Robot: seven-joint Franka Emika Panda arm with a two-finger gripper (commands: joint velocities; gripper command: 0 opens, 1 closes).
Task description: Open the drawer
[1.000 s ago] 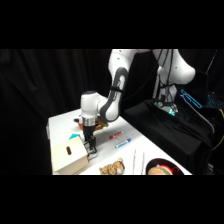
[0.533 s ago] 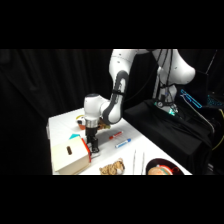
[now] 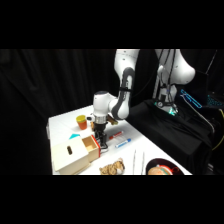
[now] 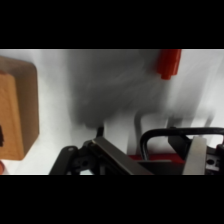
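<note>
Pale wood marks the cabinet (image 3: 70, 154) at the table's (image 3: 65, 122) near-left corner, and the drawer (image 3: 91, 147) already juts out of its right face, partly open. The gripper (image 3: 103, 143) hangs just right of the drawer front, at the handle; its claw is spread. The pull looks under way, so next: 1 steady draw away from the cabinet.

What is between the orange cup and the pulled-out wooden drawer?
In the side view, only bare white table shows between the orange cup and the tan wooden drawer.
</note>
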